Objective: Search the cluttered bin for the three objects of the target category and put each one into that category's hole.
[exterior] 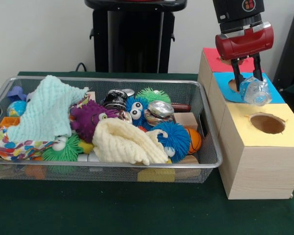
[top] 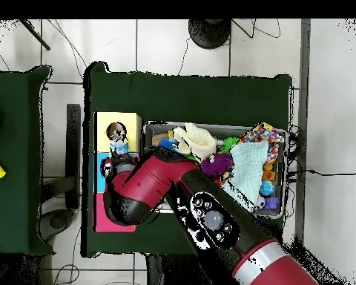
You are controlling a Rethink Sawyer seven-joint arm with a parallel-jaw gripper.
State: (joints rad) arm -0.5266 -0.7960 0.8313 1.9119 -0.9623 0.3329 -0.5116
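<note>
**Bottle held over the blue box**

While the bin (exterior: 211,128) sits crowded on the green table (exterior: 112,210), the gripper (exterior: 248,82) hangs to its right in the front view, over a row of three wooden boxes. Its dark fingers (exterior: 257,68) are closed on a bottle (exterior: 256,91), a clear, wrinkled one that glints just above the blue top (exterior: 276,96). The bottle hides part of that top, and only an edge of the blue box's hole (exterior: 232,84) shows beside it. Nearer the camera, the yellow top (exterior: 245,131) has its hole (exterior: 267,123) open and uncovered; behind, the red top (exterior: 213,59) is partly blocked by the gripper's red body.

Inside the bin lie a mint cloth (exterior: 46,107), a cream cloth (exterior: 125,142), a purple ball (exterior: 88,120), blue balls (exterior: 174,138) with googly eyes, green balls (exterior: 63,149), a small basketball (exterior: 194,141) and a silver can (exterior: 159,110). No other clear bottle can be made out among them.

From overhead, the arm (top: 211,215) crosses the bin's corner and covers most of the boxes; the bottle (top: 120,148) shows at the arm's end by the yellow top (top: 129,122).
</note>
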